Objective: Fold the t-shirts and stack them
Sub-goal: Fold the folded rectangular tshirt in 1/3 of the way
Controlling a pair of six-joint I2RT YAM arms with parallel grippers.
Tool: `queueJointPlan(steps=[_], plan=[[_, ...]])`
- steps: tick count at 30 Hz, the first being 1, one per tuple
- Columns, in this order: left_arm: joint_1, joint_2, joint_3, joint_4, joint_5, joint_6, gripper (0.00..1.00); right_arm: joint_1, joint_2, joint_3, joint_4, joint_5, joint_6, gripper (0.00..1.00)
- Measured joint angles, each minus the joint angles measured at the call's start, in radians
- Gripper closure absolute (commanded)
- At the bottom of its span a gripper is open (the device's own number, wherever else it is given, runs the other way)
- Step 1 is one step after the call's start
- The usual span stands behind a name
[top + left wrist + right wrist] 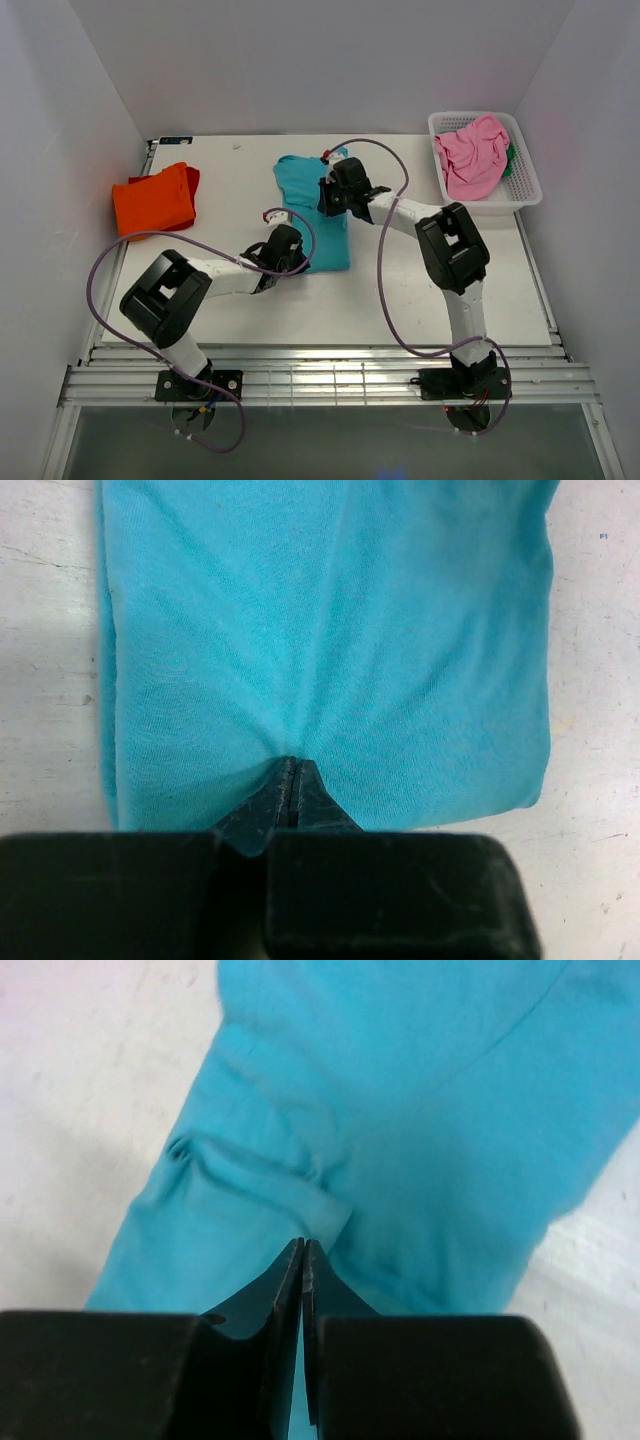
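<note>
A teal t-shirt (318,215) lies partly folded in a long strip in the middle of the table. My left gripper (296,250) is shut on its near left edge; in the left wrist view the cloth (330,630) puckers into the closed tips (290,767). My right gripper (332,193) is shut and empty above the middle of the shirt; in the right wrist view a fold of teal cloth (400,1110) sits below the closed tips (303,1250). A folded orange t-shirt (153,202) lies at the left. A pink t-shirt (472,155) is bunched in the basket, with a bit of green (511,160) beside it.
The white lattice basket (525,185) stands at the back right corner. A red edge (192,177) shows under the orange shirt. White walls enclose the table on the left, back and right. Both arms' cables loop over the near half of the table.
</note>
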Motion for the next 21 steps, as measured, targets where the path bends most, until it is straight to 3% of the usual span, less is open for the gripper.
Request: queueJointPlan(steps=[10, 14, 21], plan=[[-0.003, -0.047, -0.011, -0.024, -0.028, 0.023, 1.0, 0.024, -0.499, -0.46, 0.163, -0.077, 0.048, 0.92], [-0.009, -0.096, -0.023, -0.024, -0.049, 0.029, 1.0, 0.041, -0.543, -0.599, 0.241, -0.123, 0.089, 0.92], [-0.012, -0.132, -0.073, -0.014, -0.07, 0.026, 1.0, 0.064, -0.481, -0.749, 0.325, -0.21, 0.175, 0.92]])
